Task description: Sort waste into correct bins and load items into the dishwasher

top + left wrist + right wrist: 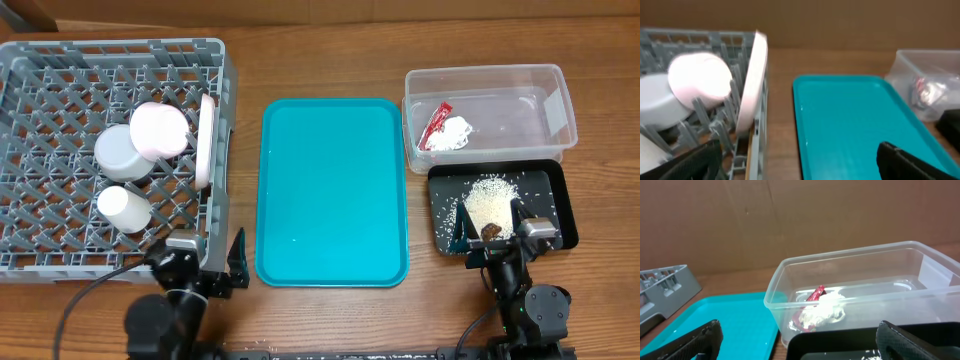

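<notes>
Both two-finger grippers were raised well above the near edge of a brown wooden table (330, 60), with a plain brown cardboard wall (790, 220) closing the far side. The left gripper (211, 258) had its jaws spread wide with nothing between them. Ahead of it and to its left was the large square grey plastic dish rack (60, 60). Closest to the gripper, the pale pinkish-white round plate (205, 140) stood on edge against the rack's right-hand wall. Further left, the smaller matching dish (160, 130) tilted over the round white bowl (120, 152), with the small white cup (125, 208) nearer the gripper. The chopsticks could not be made out. These pieces would likely be stiff, smooth and breakable. If the plate needed reseating, it would best be pinched gently across its exposed upper rim, since a glazed edge may slip. The teal-blue serving tray (333, 190) lay ahead and to the right of that gripper. The right gripper (493, 238) was likewise released and held nothing. It hovered at the near edge of the shallow black rectangular tray (560, 200), with the small brown food lump (492, 229) almost beneath it and the loose white rice grains (488, 196) heaped just beyond. Past that stood the clear plastic rectangular tub (520, 100), holding the crinkled red foil wrapper (437, 118) touching the crumpled white tissue (452, 135). Both would be featherlight and soft, and the rice would scatter rather than be gripped. A few grains seemed to lie scattered inside the black tray.
</notes>
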Tool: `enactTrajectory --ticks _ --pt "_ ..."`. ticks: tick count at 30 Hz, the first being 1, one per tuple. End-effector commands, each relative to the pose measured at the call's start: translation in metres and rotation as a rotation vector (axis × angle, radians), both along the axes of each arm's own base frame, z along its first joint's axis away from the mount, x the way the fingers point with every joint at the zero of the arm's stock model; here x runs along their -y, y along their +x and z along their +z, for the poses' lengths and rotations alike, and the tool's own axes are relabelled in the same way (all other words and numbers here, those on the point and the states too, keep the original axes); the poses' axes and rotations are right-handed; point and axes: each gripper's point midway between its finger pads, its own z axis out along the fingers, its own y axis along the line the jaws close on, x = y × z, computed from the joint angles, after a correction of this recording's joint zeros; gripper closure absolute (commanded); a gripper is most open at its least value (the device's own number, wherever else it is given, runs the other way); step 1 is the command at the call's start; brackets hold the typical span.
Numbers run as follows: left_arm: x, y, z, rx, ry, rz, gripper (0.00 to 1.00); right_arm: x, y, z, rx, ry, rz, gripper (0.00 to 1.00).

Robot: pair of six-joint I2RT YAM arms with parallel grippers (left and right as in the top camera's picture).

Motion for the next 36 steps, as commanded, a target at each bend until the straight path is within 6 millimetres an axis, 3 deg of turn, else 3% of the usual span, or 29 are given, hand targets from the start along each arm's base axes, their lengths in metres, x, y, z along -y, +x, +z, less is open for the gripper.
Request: enactTrajectory --ticks 1,6,8,36 --pt "-0.004 0.019 -0.01 0.158 -0.021 0.029 0.0 0.001 0.0 -0.001 0.005 -0.003 -0.005 0.0" --pt "-0.009 0.039 -0.022 0.305 -0.016 0.062 0.0 0.001 0.0 -0.001 0.006 -0.003 -0.005 0.0" --pt "-0.01 0.039 -0.052 0.193 -0.008 0.068 0.0 0.001 0.0 -0.001 0.006 -0.003 -0.005 0.0" --pt "-0.01 0.039 -0.052 0.191 -0.008 0.067 0.0 0.001 0.0 -0.002 0.004 -0.003 -0.005 0.0"
